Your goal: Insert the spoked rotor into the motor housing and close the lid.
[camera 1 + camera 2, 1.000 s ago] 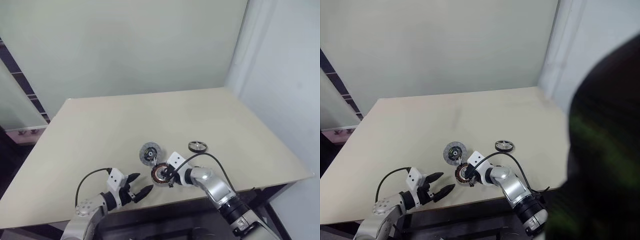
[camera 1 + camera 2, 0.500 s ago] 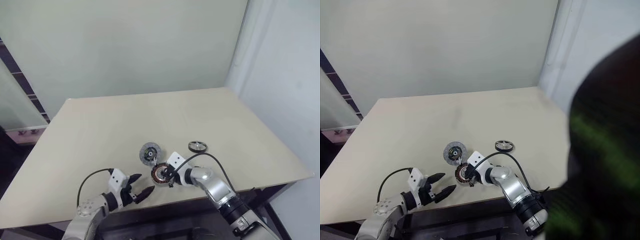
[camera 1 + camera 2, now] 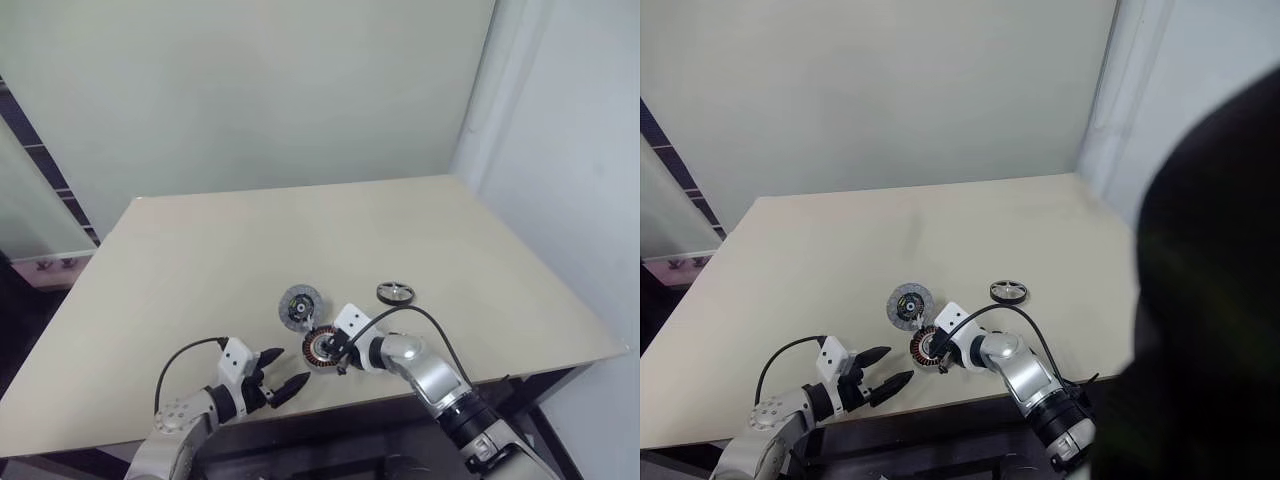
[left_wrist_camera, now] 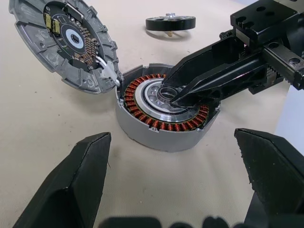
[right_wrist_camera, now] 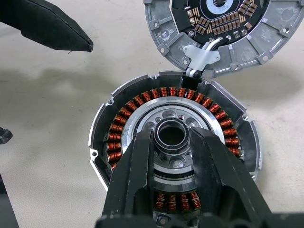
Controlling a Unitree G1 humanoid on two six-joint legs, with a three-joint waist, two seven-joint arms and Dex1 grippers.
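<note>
Right gripper (image 5: 172,156) pinched on the housing's (image 4: 164,107) central hub, near the table's (image 3: 200,260) front edge. Left gripper (image 4: 175,190) spread wide, empty, just beside. Lid (image 3: 300,304) tethered by wires, touching the housing behind. Rotor (image 3: 396,292) apart toward the right edge: probably rigid, light metal, slick; best taken across the dark rim.

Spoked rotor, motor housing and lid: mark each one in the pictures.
spoked rotor (image 4: 170,22), left wrist view, on its dark outer rim.
motor housing (image 5: 127,117), right wrist view, on its copper windings.
lid (image 4: 35,52), left wrist view, on its grey outer band.
</note>
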